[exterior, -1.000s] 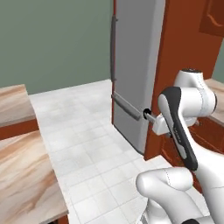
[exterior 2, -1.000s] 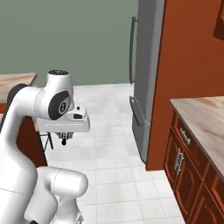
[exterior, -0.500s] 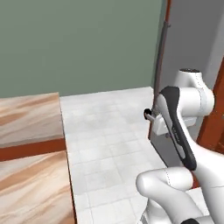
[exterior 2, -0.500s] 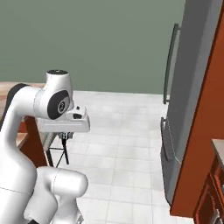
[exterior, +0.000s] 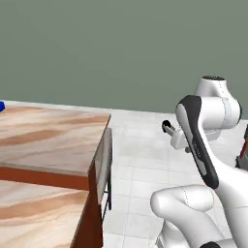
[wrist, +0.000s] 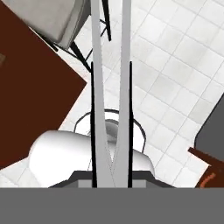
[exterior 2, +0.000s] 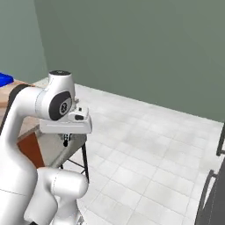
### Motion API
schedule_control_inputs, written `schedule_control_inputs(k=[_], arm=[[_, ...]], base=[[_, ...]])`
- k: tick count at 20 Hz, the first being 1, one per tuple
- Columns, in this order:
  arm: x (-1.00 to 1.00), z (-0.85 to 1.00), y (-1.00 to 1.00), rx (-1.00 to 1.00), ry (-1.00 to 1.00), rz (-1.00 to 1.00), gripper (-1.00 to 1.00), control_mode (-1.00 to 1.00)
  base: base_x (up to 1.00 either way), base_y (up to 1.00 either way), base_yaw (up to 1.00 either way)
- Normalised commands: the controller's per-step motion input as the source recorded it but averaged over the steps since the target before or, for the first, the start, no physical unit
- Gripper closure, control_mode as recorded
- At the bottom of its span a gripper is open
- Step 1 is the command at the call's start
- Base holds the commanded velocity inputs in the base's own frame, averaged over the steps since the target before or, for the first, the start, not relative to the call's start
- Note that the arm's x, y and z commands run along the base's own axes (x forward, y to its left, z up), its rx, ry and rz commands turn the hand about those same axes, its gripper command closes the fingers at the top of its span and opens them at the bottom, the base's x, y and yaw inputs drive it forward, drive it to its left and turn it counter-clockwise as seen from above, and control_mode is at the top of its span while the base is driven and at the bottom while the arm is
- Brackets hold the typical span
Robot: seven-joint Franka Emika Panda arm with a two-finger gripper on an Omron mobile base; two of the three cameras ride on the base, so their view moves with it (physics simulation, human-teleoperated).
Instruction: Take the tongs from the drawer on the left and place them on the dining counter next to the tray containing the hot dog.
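In the hand view the tongs [wrist: 99, 92] run as two long silver-grey arms from the bottom up past the top edge. My gripper [wrist: 112, 173] is shut on them near their joined end. The same gripper [exterior 2: 66, 139] hangs under the white hand above the tiled floor, to the right of the dining counter [exterior: 48, 140], whose beige veined top fills the left side. A corner of the bright blue tray [exterior: 1, 105] [exterior 2: 5, 78] peeks in at the far left on the counter. The hot dog and the drawer are out of view.
A grey cushioned stool [exterior: 104, 155] [exterior 2: 66, 147] [wrist: 61, 22] stands at the counter's near edge, just below and beside the hand. The grey fridge [exterior 2: 215, 193] edges in at the lower right. White tiled floor stretches to the green wall.
The whole picture has swung: the fridge and red-brown cabinets slid off to the right and the dining counter came in from the left. The gripper stays shut on the tongs.
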Motion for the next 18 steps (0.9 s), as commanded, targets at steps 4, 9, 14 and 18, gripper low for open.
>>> schedule_control_inputs(k=[4, 9, 14, 18], arm=[[0.00, 0.00, 0.00, 0.00, 0.00, 0.00, 1.00, 1.00], [0.00, 0.00, 0.00, 0.00, 0.00, 0.00, 1.00, 1.00], [0.00, 0.00, 0.00, 0.00, 0.00, 0.00, 1.00, 1.00], [0.00, 0.00, 0.00, 0.00, 0.00, 0.00, 1.00, 1.00]], base=[[1.00, -0.18, 0.70], [0.79, -0.92, 0.40], [0.86, -1.00, 0.23], [0.85, -1.00, 0.36]])
